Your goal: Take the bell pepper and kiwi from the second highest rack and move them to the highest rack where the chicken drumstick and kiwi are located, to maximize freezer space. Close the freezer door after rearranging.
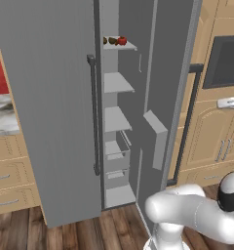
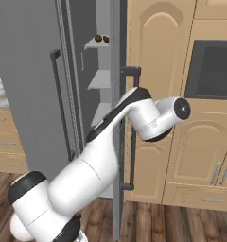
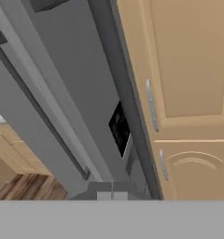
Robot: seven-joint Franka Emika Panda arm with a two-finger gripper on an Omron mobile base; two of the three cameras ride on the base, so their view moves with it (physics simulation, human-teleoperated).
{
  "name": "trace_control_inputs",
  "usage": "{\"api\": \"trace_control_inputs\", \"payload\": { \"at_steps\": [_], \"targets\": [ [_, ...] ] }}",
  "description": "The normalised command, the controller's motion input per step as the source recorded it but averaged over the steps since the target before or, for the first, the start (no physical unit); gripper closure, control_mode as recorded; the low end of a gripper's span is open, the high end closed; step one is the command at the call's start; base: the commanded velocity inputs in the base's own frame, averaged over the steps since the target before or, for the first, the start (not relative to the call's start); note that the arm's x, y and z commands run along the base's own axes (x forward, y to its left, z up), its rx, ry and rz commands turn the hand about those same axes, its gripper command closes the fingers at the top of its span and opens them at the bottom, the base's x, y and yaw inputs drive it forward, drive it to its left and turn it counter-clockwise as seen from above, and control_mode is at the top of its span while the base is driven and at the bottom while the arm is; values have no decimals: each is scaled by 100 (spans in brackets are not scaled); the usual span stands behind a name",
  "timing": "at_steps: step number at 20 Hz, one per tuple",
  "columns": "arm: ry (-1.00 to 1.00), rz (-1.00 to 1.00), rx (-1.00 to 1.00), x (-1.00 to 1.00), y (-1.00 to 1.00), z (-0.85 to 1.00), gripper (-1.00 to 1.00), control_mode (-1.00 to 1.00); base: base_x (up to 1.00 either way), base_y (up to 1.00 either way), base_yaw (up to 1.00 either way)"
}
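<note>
Left base view: bell pepper (image 1: 122,40) on highest rack (image 1: 126,46), away from clenched claw.

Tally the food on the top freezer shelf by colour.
Red pepper: 1
Brown pieces: 2, too small to name
Total on the top shelf: 3 visible

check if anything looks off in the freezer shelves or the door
Nothing looks spilled or damaged. The freezer door stands open. The bell pepper sits with darker items on the highest rack; the second highest rack is bare.
</note>
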Motion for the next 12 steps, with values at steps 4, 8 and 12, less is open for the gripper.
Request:
{"api": "trace_control_inputs", "payload": {
  "at_steps": [4, 8, 12],
  "targets": [
    [1, 10, 6, 67, 0, -13, 100, -100, 0, 0, 0],
    [0, 10, 10, 59, 0, -10, 100, -100, 0, 0, 0],
    [0, 9, 6, 70, 0, -23, 100, -100, 0, 0, 0]
  ]
}}
